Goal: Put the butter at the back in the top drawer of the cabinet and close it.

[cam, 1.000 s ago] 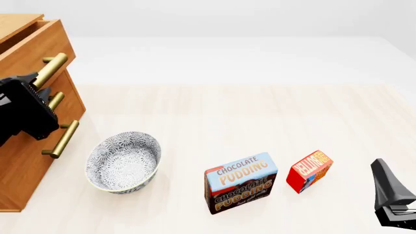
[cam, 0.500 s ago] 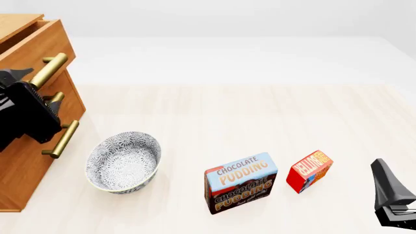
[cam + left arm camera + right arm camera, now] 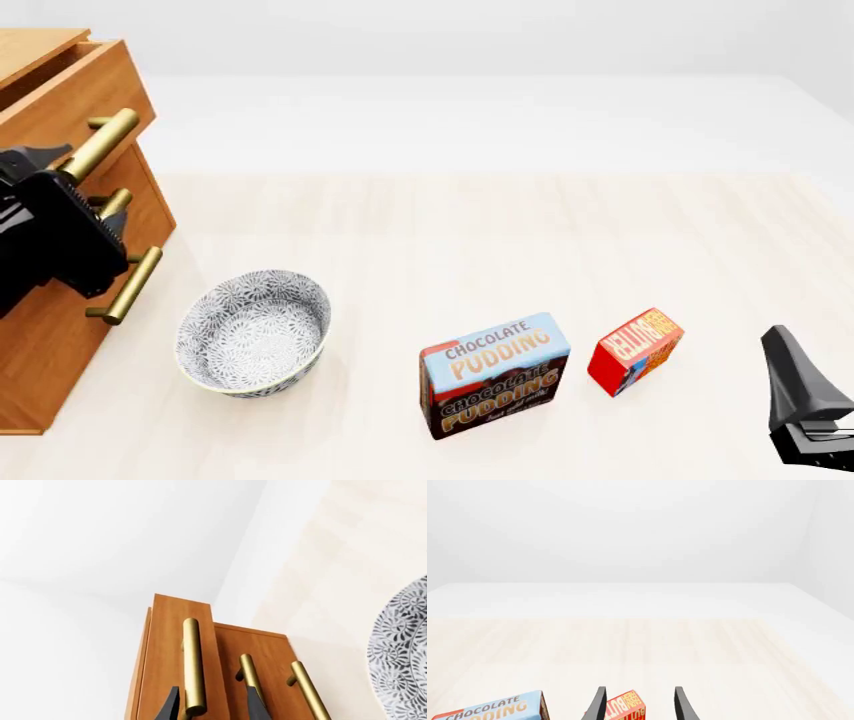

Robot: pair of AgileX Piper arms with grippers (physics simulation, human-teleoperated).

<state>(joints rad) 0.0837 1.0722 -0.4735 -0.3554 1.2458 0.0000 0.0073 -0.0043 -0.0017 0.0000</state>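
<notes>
1. The left gripper (image 3: pixel 212 705) was seen with its fingers spread apart, one on each side of the brass handle (image 3: pixel 193 665) of the top drawer (image 3: pixel 74 95), and no squeeze on the bar was visible.
2. The right gripper (image 3: pixel 639 705) was likewise released and empty, parked low near the table's (image 3: pixel 467 230) front edge, with the butter (image 3: pixel 624 709) lying just ahead between the lines of its fingers.
3. The top drawer was found slightly proud of the cabinet (image 3: pixel 67 310), not opened enough to take anything.
4. In the front view, the butter (image 3: pixel 637 350) was placed just beside the pudding box (image 3: pixel 495 373), well apart from the cabinet; a patterned bowl (image 3: pixel 254 331) sat between them.
5. A slip was judged possible if the fingers were closed off-centre on the round bar, so that the pull would be lost.
6. A knock against the 2 lower handles was also judged possible, since they lay close beside the fingers.
</notes>
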